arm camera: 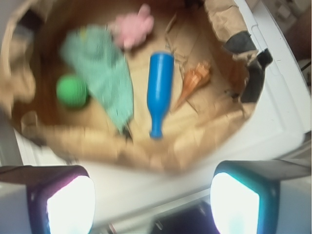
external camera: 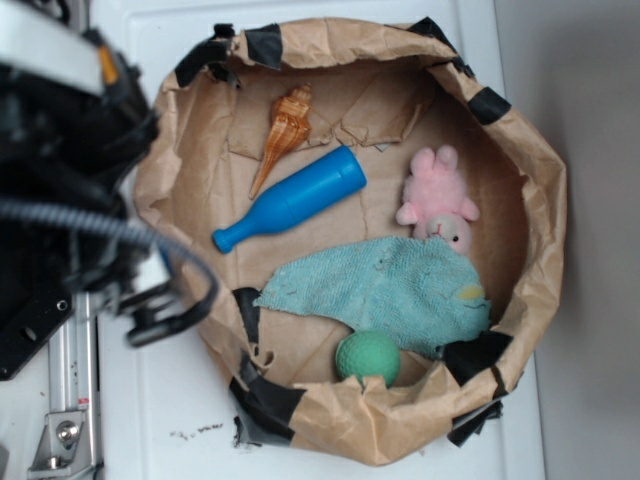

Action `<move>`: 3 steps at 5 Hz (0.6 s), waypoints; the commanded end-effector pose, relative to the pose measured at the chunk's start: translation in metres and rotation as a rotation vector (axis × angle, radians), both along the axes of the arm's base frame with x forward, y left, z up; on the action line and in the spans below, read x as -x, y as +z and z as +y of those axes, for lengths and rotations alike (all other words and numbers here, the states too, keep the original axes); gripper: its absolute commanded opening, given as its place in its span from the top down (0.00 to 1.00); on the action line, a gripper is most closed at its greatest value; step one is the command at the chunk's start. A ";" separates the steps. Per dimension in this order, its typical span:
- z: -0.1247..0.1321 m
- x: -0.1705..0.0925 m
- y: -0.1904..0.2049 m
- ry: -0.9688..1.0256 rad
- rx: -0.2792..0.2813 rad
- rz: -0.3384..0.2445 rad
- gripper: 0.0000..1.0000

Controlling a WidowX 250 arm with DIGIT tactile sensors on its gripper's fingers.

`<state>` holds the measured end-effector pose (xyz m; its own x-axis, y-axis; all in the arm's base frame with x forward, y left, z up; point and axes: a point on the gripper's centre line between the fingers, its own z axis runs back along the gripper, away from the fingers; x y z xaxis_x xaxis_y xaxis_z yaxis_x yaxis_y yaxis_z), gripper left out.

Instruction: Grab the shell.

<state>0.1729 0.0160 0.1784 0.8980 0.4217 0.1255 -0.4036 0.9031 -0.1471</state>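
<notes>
Approaching is the step judged in hand: the gripper (arm camera: 152, 204), jaws apart, is held outside the bag (external camera: 540, 190); the shell (external camera: 284, 133), at eleven o'clock beside the pin (external camera: 292, 198), must be reached next.

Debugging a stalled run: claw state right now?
Claw: open, holding nothing, outside the paper bag; the shell lies untouched inside it.
</notes>
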 end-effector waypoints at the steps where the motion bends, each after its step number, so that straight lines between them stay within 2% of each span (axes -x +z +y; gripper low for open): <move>1: 0.032 -0.040 -0.029 0.522 0.069 0.001 0.00; 2: 0.036 -0.062 -0.054 0.771 0.087 -0.028 0.00; 3: 0.047 -0.075 -0.079 0.951 0.016 0.034 0.00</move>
<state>0.2443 0.0570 0.0862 0.1963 0.9784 0.0641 -0.9771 0.2007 -0.0710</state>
